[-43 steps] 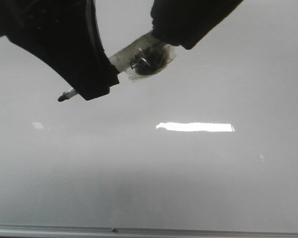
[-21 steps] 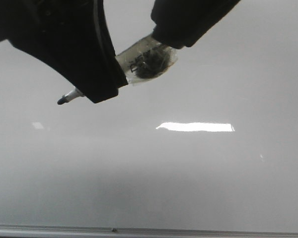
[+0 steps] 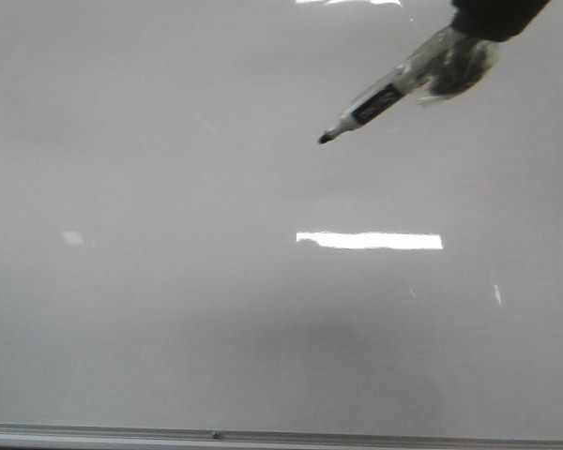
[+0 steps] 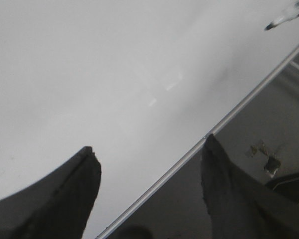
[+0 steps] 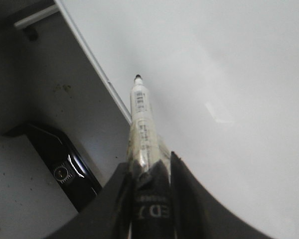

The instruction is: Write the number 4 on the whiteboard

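The whiteboard fills the front view, pale grey and glossy. No number 4 shows on it; the surface in view bears no black strokes. My right gripper enters at the top right, shut on a tape-wrapped marker whose black tip points left and down over the board. Whether the tip touches the board cannot be told. The right wrist view shows the marker clamped in that gripper. My left gripper is open and holds nothing, over the board's frame edge.
Bright rectangular light reflections lie on the board. Its thin metal frame runs along the near edge. Beyond the frame is a dark surface with tape scraps, and a black device with a lens.
The left arm, which covered the upper left of the front view, has left it. My right gripper with the marker has moved right and up, so the whole marker front now shows.
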Available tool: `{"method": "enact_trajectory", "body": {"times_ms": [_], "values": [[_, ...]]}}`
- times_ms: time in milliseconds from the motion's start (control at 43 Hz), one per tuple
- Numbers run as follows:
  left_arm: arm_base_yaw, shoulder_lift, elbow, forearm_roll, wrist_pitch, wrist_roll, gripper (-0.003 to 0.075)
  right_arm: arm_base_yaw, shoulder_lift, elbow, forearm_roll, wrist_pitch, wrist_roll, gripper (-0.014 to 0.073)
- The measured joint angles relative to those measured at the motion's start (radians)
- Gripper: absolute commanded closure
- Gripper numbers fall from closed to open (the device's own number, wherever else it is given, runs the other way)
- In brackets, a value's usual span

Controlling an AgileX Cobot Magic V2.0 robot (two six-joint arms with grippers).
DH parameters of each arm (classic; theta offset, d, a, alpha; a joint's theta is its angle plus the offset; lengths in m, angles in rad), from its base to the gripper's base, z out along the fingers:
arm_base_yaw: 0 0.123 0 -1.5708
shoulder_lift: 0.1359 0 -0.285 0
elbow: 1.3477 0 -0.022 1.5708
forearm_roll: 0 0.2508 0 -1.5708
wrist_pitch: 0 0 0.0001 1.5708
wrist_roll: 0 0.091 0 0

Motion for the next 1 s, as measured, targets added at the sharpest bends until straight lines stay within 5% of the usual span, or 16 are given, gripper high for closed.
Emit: {"method": "enact_trajectory", "body": {"times_ms": [396, 698, 1001], "values": [[0.064, -0.112, 0.104, -0.008, -0.061, -0.045, 0.0290, -0.340, -0.322, 0.279, 0.038, -0.167, 0.203, 0.0656], [0.066, -0.105, 0.104, -0.021, -0.064, -0.047, 0.0290, -0.384, -0.376, 0.483, 0.405, -0.414, -0.099, 0.0656], [0.066, -0.105, 0.104, -0.021, -0.064, -0.047, 0.0290, -0.386, -0.263, 0.492, 0.483, -0.593, -0.192, 0.0656]]}}
